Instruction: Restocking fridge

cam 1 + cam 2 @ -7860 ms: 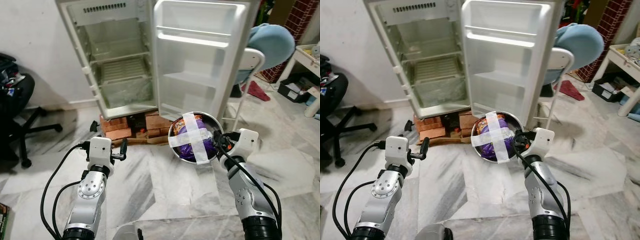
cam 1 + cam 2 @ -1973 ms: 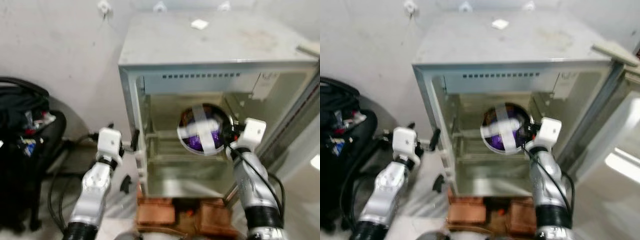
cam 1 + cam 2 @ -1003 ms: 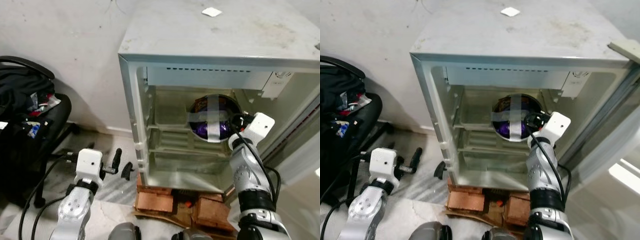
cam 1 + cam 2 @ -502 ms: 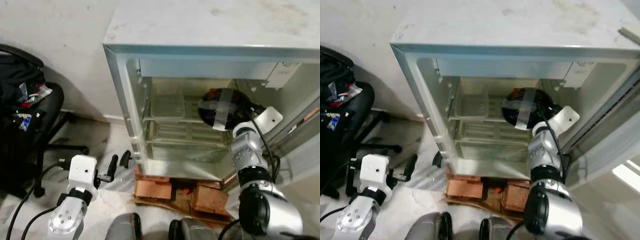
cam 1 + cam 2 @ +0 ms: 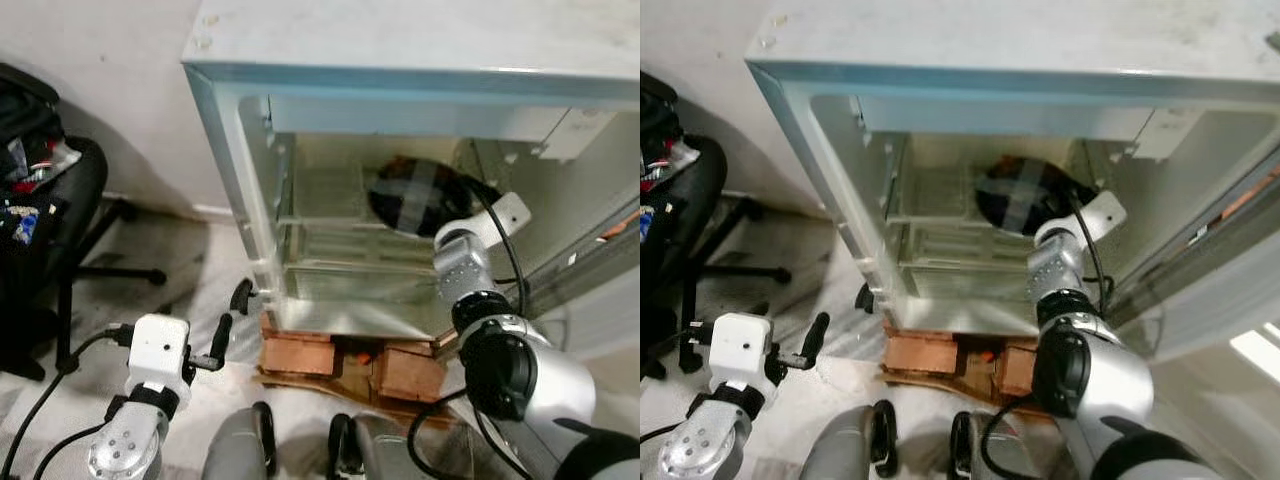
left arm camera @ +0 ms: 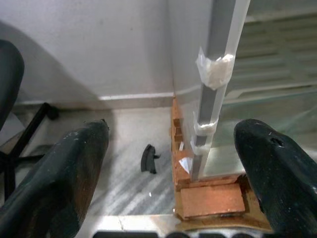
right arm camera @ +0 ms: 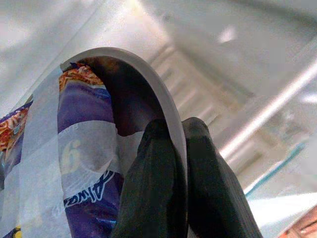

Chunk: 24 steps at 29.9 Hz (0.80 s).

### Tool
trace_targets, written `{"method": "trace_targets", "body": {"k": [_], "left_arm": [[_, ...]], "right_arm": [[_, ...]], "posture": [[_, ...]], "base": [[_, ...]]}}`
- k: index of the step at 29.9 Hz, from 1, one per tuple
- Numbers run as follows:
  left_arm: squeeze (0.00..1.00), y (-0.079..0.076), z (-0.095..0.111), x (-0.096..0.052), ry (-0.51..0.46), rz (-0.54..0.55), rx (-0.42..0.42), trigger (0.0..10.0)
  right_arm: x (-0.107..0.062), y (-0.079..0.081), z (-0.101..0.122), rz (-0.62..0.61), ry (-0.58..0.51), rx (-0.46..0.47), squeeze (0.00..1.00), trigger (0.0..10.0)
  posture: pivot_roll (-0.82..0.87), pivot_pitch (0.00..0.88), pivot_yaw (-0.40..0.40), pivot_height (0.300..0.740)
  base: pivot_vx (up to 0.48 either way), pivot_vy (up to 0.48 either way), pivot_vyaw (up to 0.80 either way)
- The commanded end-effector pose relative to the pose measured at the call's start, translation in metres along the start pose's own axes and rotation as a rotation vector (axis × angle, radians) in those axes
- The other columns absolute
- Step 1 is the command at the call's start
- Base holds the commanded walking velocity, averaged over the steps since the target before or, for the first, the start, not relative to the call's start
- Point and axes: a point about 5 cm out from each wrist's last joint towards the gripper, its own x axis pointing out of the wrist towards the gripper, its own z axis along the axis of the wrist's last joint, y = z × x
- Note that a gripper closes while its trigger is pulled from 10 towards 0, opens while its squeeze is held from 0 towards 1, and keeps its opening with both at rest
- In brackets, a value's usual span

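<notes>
Since half a second ago: round metal bowl with purple snack packet taped across by white strips (image 5: pixel 418 196) gone deeper into small open white fridge (image 5: pixel 400 60), now over upper wire shelf (image 5: pixel 330 215), centre-right of left eye frame. Camera also shifted. Judgement: placement nearly done, release pending.

Right gripper (image 7: pixel 171 148) reaching inside cavity, fingers pinched tight on bowl rim, one each side.

Left gripper (image 6: pixel 168 163) low, lower left of frame, fingers spread wide, empty, facing fridge corner post and red brick base (image 5: pixel 300 355).
</notes>
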Motion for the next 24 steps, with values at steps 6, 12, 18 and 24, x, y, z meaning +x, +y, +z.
{"method": "trace_targets", "body": {"k": [6,12,18,24], "left_arm": [[0.0,0.002,0.0,-0.007,0.029,0.017,0.01,10.0],[0.0,0.001,0.001,-0.006,0.036,0.024,0.007,10.0],[0.0,0.0,-0.001,-0.003,0.042,0.023,0.007,10.0],[0.0,0.005,0.0,0.002,0.037,0.038,0.037,10.0]], "right_arm": [[0.001,0.014,0.011,0.017,-0.027,0.083,1.0,10.0],[0.003,0.016,0.02,0.029,-0.048,0.136,1.0,10.0],[0.005,0.012,0.026,0.026,-0.066,0.16,1.0,10.0],[0.005,0.014,0.028,0.067,-0.077,0.172,1.0,10.0]], "posture": [[0.23,0.26,-0.039,0.74],[0.22,0.261,-0.042,0.74],[0.21,0.256,-0.04,0.74],[0.23,0.235,-0.029,0.74]], "base": [[0.0,0.0,0.0],[0.0,0.0,0.0],[0.0,0.0,0.0],[0.0,0.0,0.0]]}}
